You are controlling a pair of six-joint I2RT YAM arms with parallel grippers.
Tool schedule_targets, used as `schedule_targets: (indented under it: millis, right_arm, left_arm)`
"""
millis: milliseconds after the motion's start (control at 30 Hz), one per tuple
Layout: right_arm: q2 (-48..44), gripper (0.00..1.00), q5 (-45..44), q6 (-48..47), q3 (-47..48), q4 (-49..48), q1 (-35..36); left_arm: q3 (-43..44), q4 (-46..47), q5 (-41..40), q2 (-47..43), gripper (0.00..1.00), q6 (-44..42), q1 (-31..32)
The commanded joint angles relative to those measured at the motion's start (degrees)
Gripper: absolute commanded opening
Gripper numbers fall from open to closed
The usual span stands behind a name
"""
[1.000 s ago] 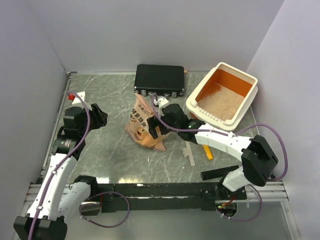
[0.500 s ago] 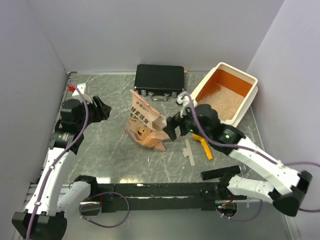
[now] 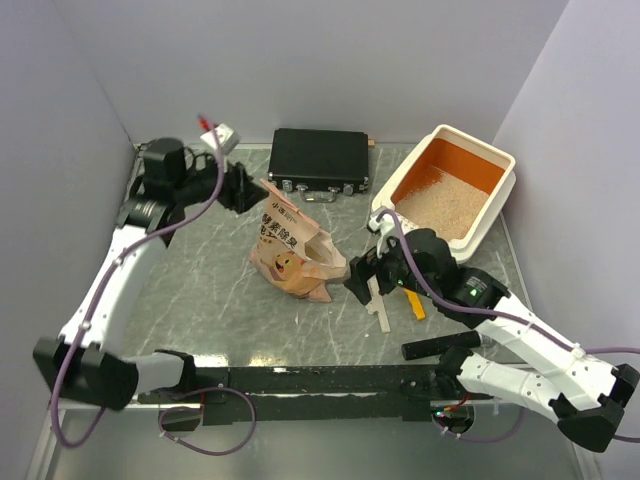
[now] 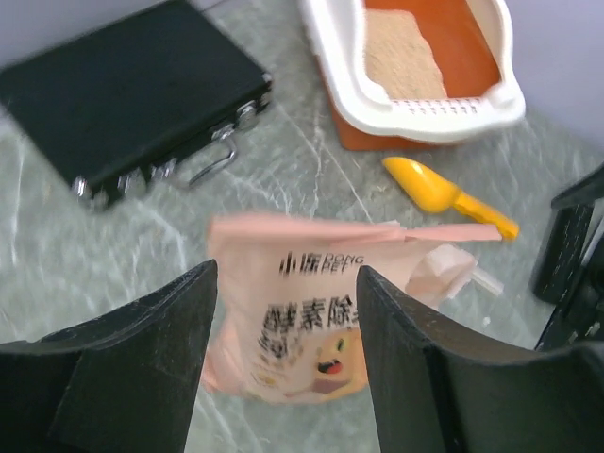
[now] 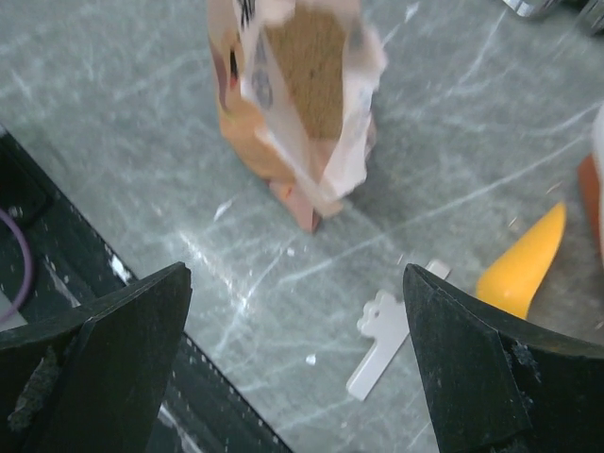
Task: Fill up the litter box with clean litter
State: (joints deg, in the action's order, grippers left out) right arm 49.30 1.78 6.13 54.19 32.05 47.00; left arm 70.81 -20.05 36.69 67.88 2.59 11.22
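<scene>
The litter box [image 3: 476, 142], cream rim and orange inside, stands at the back right. Beige clean litter [image 3: 440, 207] covers part of its floor. It also shows in the left wrist view [image 4: 427, 117] with the litter [image 4: 400, 55]. An open orange-brown printed bag [image 3: 293, 250] stands mid-table, with brown litter visible inside it [image 5: 308, 62]. My left gripper [image 3: 250, 190] is open and empty, hovering just behind the bag [image 4: 321, 321]. My right gripper [image 3: 360, 276] is open and empty, just right of the bag, above the table.
A flat black case [image 3: 320, 160] lies at the back centre. A yellow-orange scoop [image 3: 412, 301] and a white plastic strip [image 3: 378, 306] lie right of the bag. A black bar [image 3: 440, 347] lies at the near right edge. Grey walls close in on the left, back and right.
My left arm has swung from the left side up and right, to behind the bag. My right gripper has drawn back from the bag toward the near right.
</scene>
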Motion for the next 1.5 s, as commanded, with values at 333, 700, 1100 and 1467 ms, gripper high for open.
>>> schedule_targets:
  millis: [333, 700, 1100, 1467]
  right_arm:
    - [-8.2, 1.0, 7.7, 5.7, -9.9, 0.2, 0.4]
    - [-10.4, 1.0, 11.8, 6.8, -15.0, -4.4, 3.1]
    - [-12.6, 1.0, 10.7, 7.5, -15.7, -4.0, 5.1]
    - [-7.6, 1.0, -2.0, 10.9, -11.0, -3.1, 4.9]
  left_arm:
    - [10.4, -12.1, 3.2, 6.7, 0.72, -41.9, 8.5]
    - [8.0, -10.1, -9.4, 12.6, 0.74, -51.3, 16.8]
    - [14.9, -17.6, -12.9, 20.6, 0.01, -52.2, 17.8]
    - [2.8, -9.4, -17.9, 1.7, 0.01, -46.4, 19.5]
